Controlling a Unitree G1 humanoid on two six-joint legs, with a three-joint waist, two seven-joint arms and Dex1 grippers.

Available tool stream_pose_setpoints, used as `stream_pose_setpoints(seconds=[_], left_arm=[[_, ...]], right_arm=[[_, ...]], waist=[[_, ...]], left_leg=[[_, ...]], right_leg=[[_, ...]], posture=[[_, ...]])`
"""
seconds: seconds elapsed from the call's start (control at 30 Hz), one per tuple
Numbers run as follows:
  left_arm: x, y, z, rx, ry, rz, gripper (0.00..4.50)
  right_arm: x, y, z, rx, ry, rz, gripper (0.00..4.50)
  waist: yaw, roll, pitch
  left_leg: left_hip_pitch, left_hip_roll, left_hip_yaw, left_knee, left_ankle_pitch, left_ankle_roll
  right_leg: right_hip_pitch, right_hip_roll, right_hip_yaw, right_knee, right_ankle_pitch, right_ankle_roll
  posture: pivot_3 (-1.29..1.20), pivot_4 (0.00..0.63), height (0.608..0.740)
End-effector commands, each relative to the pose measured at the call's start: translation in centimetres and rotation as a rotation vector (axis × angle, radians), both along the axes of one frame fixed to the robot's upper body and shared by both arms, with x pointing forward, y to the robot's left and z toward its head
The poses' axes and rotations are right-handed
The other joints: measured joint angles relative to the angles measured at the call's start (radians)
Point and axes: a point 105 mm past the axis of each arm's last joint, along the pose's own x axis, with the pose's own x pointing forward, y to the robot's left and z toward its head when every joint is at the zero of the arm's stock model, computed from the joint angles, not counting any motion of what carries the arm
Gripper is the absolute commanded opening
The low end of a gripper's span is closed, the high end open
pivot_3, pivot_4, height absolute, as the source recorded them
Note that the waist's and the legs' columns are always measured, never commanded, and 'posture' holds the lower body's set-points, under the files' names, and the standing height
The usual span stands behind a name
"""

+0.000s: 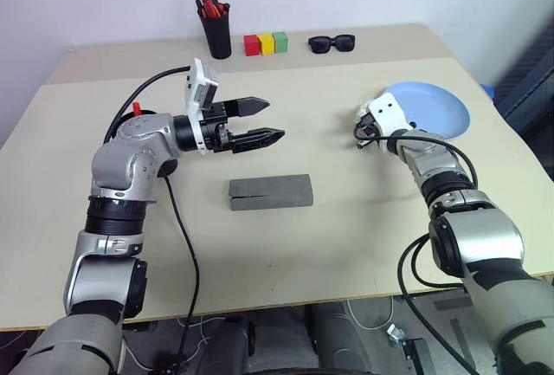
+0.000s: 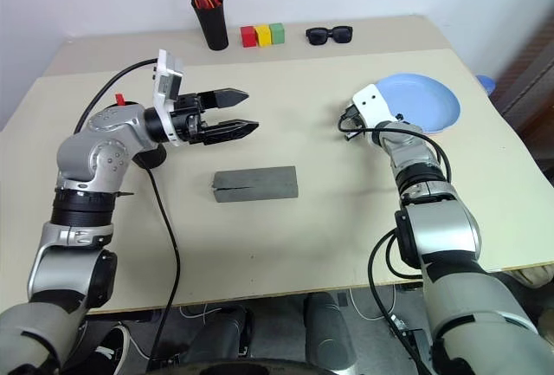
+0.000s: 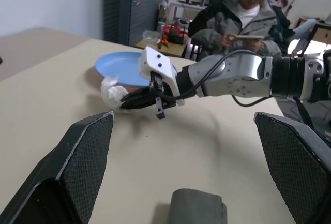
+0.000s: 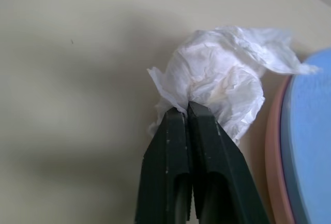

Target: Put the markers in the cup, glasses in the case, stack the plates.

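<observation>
Lying stacked, light blue plate [image 4: 315,146] over pink plate [image 4: 274,157]; right hand [image 4: 187,111] pinching crumpled tissue [image 4: 217,87].

I see a beige desk [image 1: 346,245] with a grey case [image 1: 270,191] lying closed near its middle. A light blue plate [image 1: 433,106] sits stacked on a pink plate [image 4: 272,157] at the right, a crumpled white tissue [image 4: 220,87] just beside them. Along the far edge stand a black pen holder [image 1: 216,35], three coloured blocks [image 1: 266,43] and black sunglasses [image 1: 331,42].
</observation>
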Motion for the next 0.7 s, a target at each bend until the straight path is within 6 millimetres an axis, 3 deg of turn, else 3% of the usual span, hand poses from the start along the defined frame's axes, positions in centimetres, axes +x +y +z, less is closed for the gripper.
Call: stream_pose_setpoints(seconds=[0.03,0.2,0.33,0.47,0.53,0.63,0.7], left_arm=[[-0.5,0.4,1.2,-0.018,-0.043,-0.003,4.5],[-0.5,0.3,1.3,-0.036,-0.043,0.002,4.5],[-0.4,0.2,1.2,-0.044,-0.038,-0.001,4.5],[-0.3,0.0,1.2,-0.044,-0.041,-0.004,4.5],[-0.3,0.0,1.2,-0.045,-0.042,-0.005,4.5],[-0.2,0.1,1.3,-0.043,-0.047,0.0,4.5],[-0.2,0.2,1.2,-0.04,-0.047,0.003,4.5]], right_arm=[[0.6,0.5,3.3,0.058,-0.091,0.032,0.04],[0.2,0.7,9.4,0.279,-0.238,0.145,0.04],[-0.4,-3.7,13.0,0.334,-0.376,0.008,0.04],[-0.9,-7.9,11.3,0.244,-0.343,-0.174,0.04],[-1.2,-9.0,10.3,0.199,-0.319,-0.221,0.04],[-1.3,-8.8,8.7,0.227,-0.263,-0.206,0.91],[-1.2,-8.4,7.5,0.212,-0.231,-0.188,1.88]], waist=[[0.0,0.0,0.0],[0.001,0.0,0.0],[0.01,0.0,0.0],[0.008,0.0,0.0],[0.004,0.0,0.0],[-0.002,0.0,0.0],[-0.003,0.0,0.0]], left_leg=[[0.0,0.0,0.0,0.0,0.0,0.0],[-0.001,0.0,0.0,0.0,0.0,0.0],[-0.001,0.0,-0.001,0.0,0.0,0.0],[-0.001,0.0,0.0,0.0,0.0,0.001],[0.0,0.0,0.0,0.0,-0.001,0.002],[0.0,0.0,0.001,0.0,-0.001,0.002],[0.001,0.0,0.003,0.0,-0.001,0.001]], right_leg=[[0.0,0.0,0.0,0.0,0.0,0.0],[0.0,0.0,0.0,0.0,0.0,0.0],[0.0,0.0,0.0,0.0,0.0,0.0],[0.0,0.0,0.0,-0.001,0.0,0.0],[0.001,0.0,0.0,0.0,0.0,0.0],[0.0,0.0,0.001,0.0,0.0,0.0],[0.0,0.0,0.002,0.001,0.0,0.0]], posture=[[0.0,0.15,0.74],[0.0,0.15,0.74],[0.0,0.15,0.74],[0.0,0.15,0.74],[0.0,0.15,0.74],[0.0,0.15,0.74],[0.0,0.15,0.74]])
